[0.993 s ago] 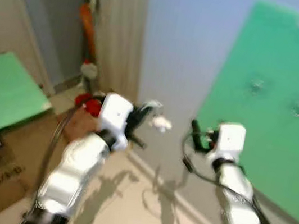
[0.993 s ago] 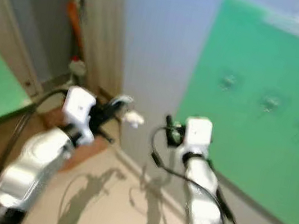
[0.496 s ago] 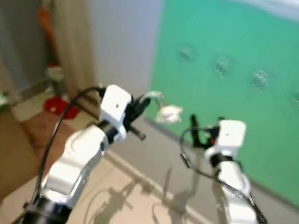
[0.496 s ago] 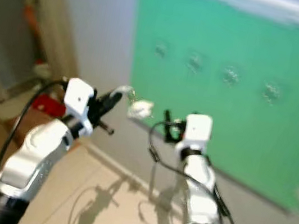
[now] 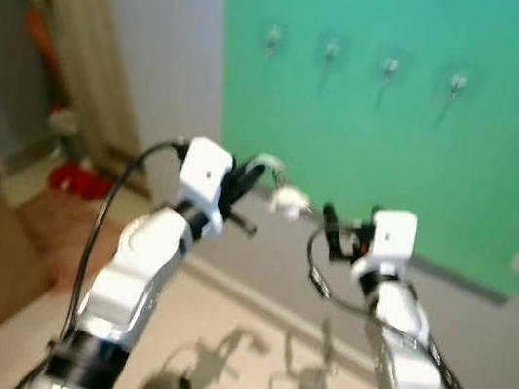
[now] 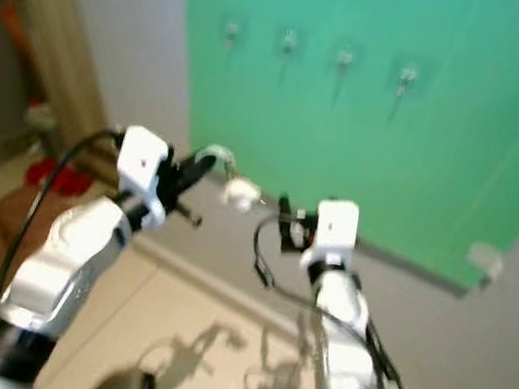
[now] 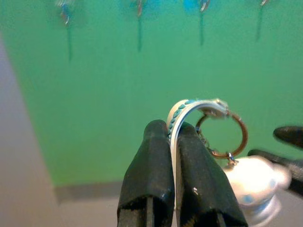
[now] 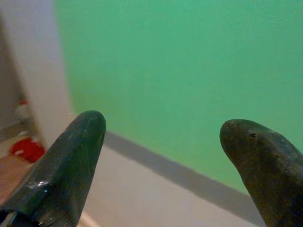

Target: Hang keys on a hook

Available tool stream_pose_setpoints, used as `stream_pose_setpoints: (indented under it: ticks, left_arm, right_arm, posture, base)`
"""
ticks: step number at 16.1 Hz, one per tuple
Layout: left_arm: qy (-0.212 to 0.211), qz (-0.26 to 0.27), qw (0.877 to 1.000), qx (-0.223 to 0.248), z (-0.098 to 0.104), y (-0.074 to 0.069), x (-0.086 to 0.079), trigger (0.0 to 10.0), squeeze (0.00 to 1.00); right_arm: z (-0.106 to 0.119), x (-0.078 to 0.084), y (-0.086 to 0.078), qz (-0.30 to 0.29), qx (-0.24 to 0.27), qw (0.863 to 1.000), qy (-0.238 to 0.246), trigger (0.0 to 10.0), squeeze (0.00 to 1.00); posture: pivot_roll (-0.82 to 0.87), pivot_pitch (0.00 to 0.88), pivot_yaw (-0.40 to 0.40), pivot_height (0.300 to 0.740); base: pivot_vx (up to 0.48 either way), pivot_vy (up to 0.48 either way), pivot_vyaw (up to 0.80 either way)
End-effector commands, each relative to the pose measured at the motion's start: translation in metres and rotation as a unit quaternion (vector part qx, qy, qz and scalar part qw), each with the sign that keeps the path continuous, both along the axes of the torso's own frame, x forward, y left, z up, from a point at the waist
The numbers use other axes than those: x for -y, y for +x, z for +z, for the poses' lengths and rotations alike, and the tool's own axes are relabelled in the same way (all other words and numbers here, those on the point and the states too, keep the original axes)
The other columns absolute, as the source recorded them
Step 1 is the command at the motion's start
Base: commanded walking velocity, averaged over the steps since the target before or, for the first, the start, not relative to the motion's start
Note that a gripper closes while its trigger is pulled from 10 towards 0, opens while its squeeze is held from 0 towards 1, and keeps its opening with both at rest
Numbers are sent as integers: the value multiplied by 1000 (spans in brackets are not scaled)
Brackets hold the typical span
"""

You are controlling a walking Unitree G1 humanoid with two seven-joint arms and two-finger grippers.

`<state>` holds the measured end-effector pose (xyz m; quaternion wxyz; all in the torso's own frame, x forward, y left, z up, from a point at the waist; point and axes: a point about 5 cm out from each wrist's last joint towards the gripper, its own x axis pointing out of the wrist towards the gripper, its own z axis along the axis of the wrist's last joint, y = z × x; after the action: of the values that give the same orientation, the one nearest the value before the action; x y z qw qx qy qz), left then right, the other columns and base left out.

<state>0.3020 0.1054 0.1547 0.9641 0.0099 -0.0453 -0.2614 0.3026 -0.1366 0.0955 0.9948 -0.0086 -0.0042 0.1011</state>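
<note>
I have the left gripper [image 7: 173,142] raised in front of me, its two black fingers [image 7: 150,170] pressed together on the white and teal strap [image 7: 182,109] of the keys [image 5: 280,190]. The strap loops up out of the fingertips to a coppery key ring [image 7: 222,133], and a pale round fob [image 7: 253,182] hangs from that ring, just beside the gripper and slightly blurred. From the head camera I see the keys sticking out past the left gripper toward the middle, at about the height of the grey band under the green panel [image 5: 398,128].

The right gripper [image 8: 165,142] is held up lower than the left, near the keys but apart from them. Its fingers [image 8: 71,156] stand wide apart with nothing between them, pointing at the lower edge of the green panel where it meets the grey wall [image 8: 156,198].

Four hooks [image 5: 362,61] sit in a row along the upper part of the green panel, above both grippers and well apart from the keys. They look small and soft in focus, so I cannot make out their shape.

Along the left edge of my view there is a pale door frame [image 5: 74,57] with something red [image 5: 74,177] on the floor [image 5: 249,321] at its foot. Shadows of the arms fall on the light floor below the wall.
</note>
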Motion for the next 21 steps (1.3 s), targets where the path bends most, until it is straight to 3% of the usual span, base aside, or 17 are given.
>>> stream_pose_setpoints:
  ticks: [1,11,15,18,19,21]
  left_arm:
    - [-1,0,1000,-3,0,2,0,0,0]
    - [-20,-10,1000,-18,-6,-2,4,0,0]
    - [-94,77,990,-72,-21,0,-17,0,0]
    - [-147,188,964,-121,-38,-3,-45,0,0]
    - [-132,210,960,-128,-45,-7,-53,0,0]
    - [-92,203,969,-110,-44,-10,-54,0,0]
  right_arm:
    - [5,1,2,0,5,1000,-3,10000,0]
    - [3,10,2,-8,2,1000,-6,10000,0]
    - [2,19,-1,-43,11,998,37,10000,0]
    - [3,22,-2,-55,14,997,58,10000,0]
    - [4,24,-3,-60,15,996,66,10000,0]
    - [4,24,-5,-60,17,996,70,10000,0]
  posture:
    - [-37,0,69,653]
    - [-44,0,61,725]
    - [-44,0,73,740]
    - [-48,0,85,740]
    - [-47,0,85,740]
    - [-42,0,81,740]
  base:
    - [0,0,-400]
    - [0,0,0]
    - [0,0,0]
    - [0,0,0]
    - [0,0,0]
    - [0,0,0]
